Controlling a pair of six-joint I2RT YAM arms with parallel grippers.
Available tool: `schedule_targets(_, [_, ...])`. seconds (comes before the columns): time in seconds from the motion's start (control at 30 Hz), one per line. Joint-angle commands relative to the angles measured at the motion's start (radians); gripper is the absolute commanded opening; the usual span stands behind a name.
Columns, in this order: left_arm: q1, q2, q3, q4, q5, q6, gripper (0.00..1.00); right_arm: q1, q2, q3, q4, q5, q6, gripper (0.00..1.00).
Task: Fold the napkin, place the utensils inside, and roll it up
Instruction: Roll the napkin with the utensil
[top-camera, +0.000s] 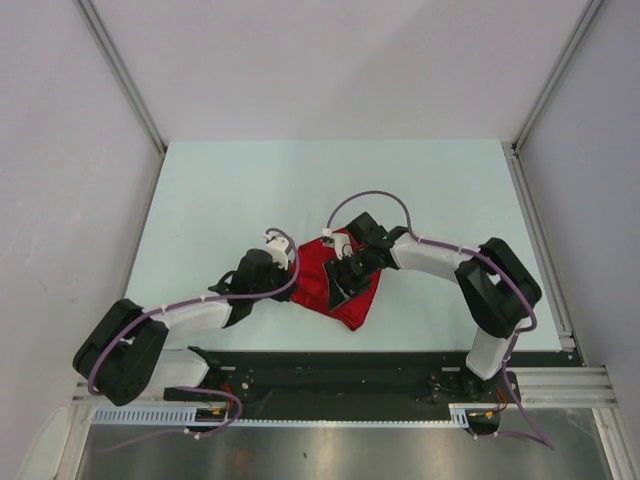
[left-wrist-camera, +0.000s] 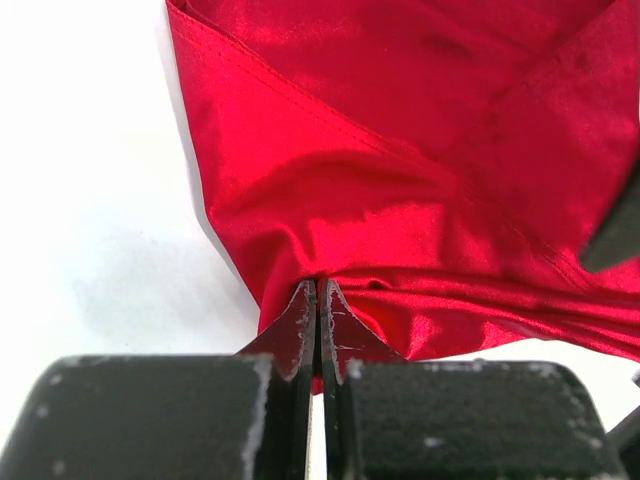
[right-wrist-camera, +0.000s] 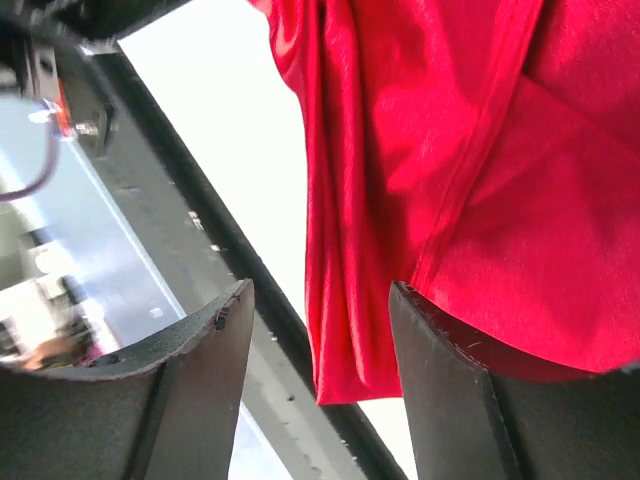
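Observation:
The red napkin (top-camera: 330, 280) lies bunched and folded on the table between my two arms. My left gripper (top-camera: 290, 272) is at its left edge, shut on a pinch of the napkin (left-wrist-camera: 400, 220), as the left wrist view shows. My right gripper (top-camera: 345, 285) hovers over the napkin's right part with jaws open and nothing between the fingers (right-wrist-camera: 450, 390); the napkin (right-wrist-camera: 420, 160) hangs just beyond them in the right wrist view. No knife, spoon or fork shows in any view.
The pale table (top-camera: 250, 190) stretches behind the napkin. The black base rail (top-camera: 330, 375) runs along the near edge, close to the napkin's lower corner. Grey walls with metal posts (top-camera: 125, 80) enclose the sides.

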Motion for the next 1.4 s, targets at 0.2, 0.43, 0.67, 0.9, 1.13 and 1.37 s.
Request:
schedule_targets(0.2, [0.026,0.050,0.051,-0.015,0.036,-0.022,0.00,0.146,-0.177,-0.112,0.081,0.401,-0.032,0.61])
schedule_targets(0.43, [0.035,0.058,0.054,-0.028,0.046,-0.022,0.00,0.189,-0.157,-0.119,0.069,0.527,-0.037,0.53])
schedule_targets(0.67, [0.039,0.044,0.054,-0.050,0.035,-0.017,0.00,0.166,-0.160,-0.108,0.029,0.511,-0.040,0.40])
schedule_targets(0.9, [0.039,0.036,0.059,-0.058,0.033,-0.016,0.00,0.111,-0.152,-0.112,0.013,0.448,-0.049,0.34])
schedule_targets(1.13, [0.040,0.033,0.060,-0.065,0.026,-0.014,0.00,0.088,-0.149,-0.117,-0.026,0.451,-0.048,0.34])
schedule_targets(1.37, [0.040,0.030,0.060,-0.068,0.027,-0.014,0.00,0.077,-0.163,-0.141,-0.075,0.464,0.006,0.36])
